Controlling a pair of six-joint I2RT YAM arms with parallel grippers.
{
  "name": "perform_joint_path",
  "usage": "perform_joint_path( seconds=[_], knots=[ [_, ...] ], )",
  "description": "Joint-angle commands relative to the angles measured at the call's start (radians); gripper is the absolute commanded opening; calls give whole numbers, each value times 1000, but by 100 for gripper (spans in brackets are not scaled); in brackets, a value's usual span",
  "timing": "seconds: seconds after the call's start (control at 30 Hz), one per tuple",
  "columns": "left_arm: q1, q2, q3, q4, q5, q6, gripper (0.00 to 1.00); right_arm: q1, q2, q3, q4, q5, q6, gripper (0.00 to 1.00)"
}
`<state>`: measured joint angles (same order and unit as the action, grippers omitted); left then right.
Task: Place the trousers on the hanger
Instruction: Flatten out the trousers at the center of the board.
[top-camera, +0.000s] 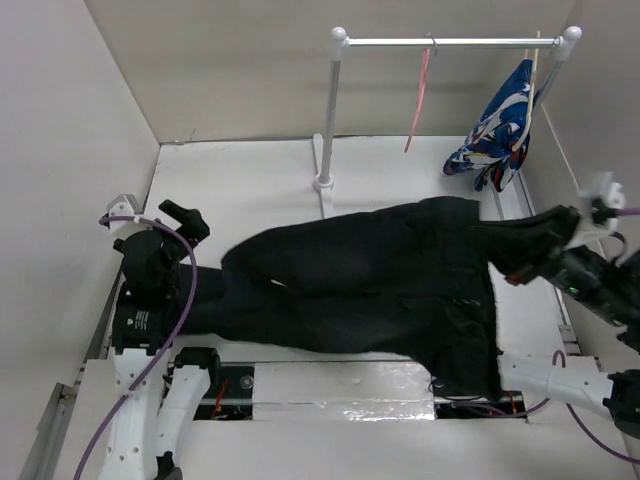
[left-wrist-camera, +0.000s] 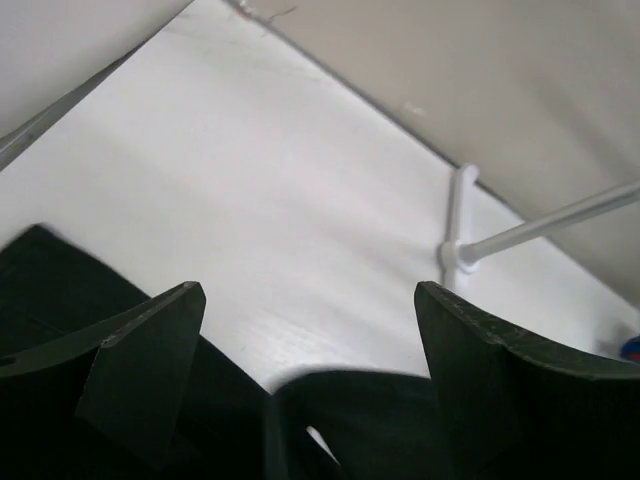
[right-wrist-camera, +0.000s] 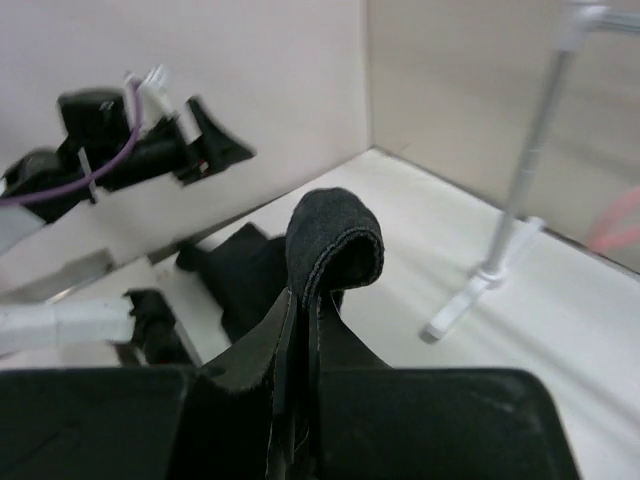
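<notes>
The white table (top-camera: 250, 180) carries the black trousers (top-camera: 380, 280), spread lengthwise along its near edge, and the rail stand (top-camera: 329, 120) towards its far edge

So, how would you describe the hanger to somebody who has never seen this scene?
Find the white-and-silver rail stand at the back. The hanger hangs from it, left of the blue patterned garment. It is the only thin pink thing there, and it carries no clothing.

Everything is lit brightly and evenly from above; only soft shadows are cast. The trousers (top-camera: 380, 280) are rendered almost featureless black. The background is blurred in the right wrist view.
</notes>
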<state>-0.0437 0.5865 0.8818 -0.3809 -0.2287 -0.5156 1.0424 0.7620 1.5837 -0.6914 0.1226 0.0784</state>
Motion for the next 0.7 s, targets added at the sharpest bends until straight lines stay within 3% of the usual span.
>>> perform_joint_path(
  seconds=[0.0, 0.03, 0.13, 0.3, 0.4, 0.43, 0.57, 0.67],
  knots=[
    [4, 19, -58, -58, -47, 23, 85, 5, -90, -65, -11, 309, 56, 0],
    [4, 44, -85, -47, -5, 2, 85, 14, -98, -101, -34, 483, 70, 0],
    [4, 103, -125, 6, 54, -27, 82, 15, -116, -273, -80, 699, 148, 0],
    [4, 145, -222, 92, 175, -83, 76, -74, -155, -522, 6, 790, 150, 0],
    [-68, 168, -260, 100, 180, -139, 73, -204, -142, -574, 70, 750, 95, 0],
    [-85, 170, -273, 99, 183, -146, 67, -273, -136, -565, 72, 655, 96, 0],
    [-96, 165, -236, 53, 276, -103, 47, -454, -125, -579, 167, 519, 52, 0],
    [-96, 191, -141, -42, 310, -2, 50, -601, -112, -590, 210, 353, 34, 0]
  ],
)
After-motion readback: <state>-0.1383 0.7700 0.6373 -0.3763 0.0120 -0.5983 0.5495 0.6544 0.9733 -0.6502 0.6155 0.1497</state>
